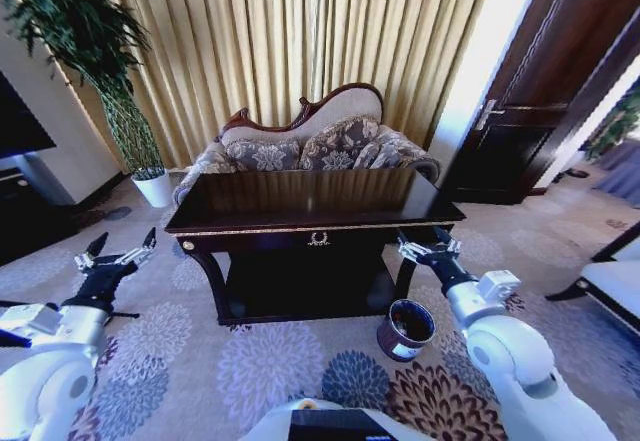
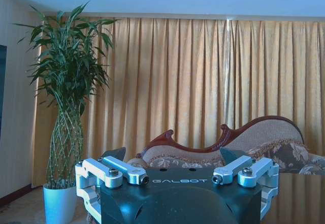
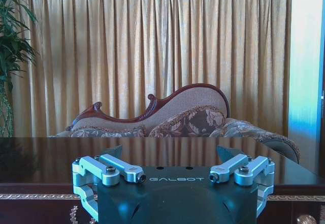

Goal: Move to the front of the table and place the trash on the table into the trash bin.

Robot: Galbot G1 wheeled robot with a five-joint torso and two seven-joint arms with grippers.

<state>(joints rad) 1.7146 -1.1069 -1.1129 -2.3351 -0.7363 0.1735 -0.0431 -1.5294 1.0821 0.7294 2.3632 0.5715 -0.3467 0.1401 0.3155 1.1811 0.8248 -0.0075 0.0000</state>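
Worktop [image 1: 300, 199], dark and glossy with gold trim, stands centred ahead, sofa [image 1: 310, 141] behind it by the curtain; judged: robot squared up to its front edge for reach. No trash visible on the top from the head view, and the right wrist view, level with the surface, also shows it bare. Trash bin [image 1: 405, 329] sits on the carpet near the worktop's right front leg, just beside the right arm, presumably for short drops. Left gripper [image 1: 118, 251] hangs left of the worktop, fingers spread; right gripper [image 1: 428, 246] at the right front corner, fingers spread. Left wrist view adds the potted plant [image 2: 63, 107].
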